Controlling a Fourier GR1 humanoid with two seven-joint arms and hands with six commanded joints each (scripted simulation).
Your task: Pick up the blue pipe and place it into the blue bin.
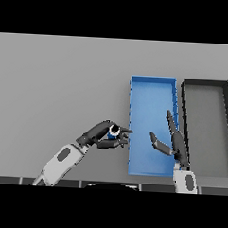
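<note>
In the head view, my left hand (pixel 101 135) is curled round the blue pipe (pixel 113 131), of which only a small blue end with a pale ring shows between the thumb and fingers. It hovers just left of the blue bin (pixel 150 87), close to the bin's left wall. My right hand (pixel 173 142) stands open over the bin's right half, fingers straight and pointing away from me, thumb spread to the left.
A dark grey bin (pixel 225 117) stands right beside the blue bin, on its right. Bare grey table stretches to the left and beyond both bins.
</note>
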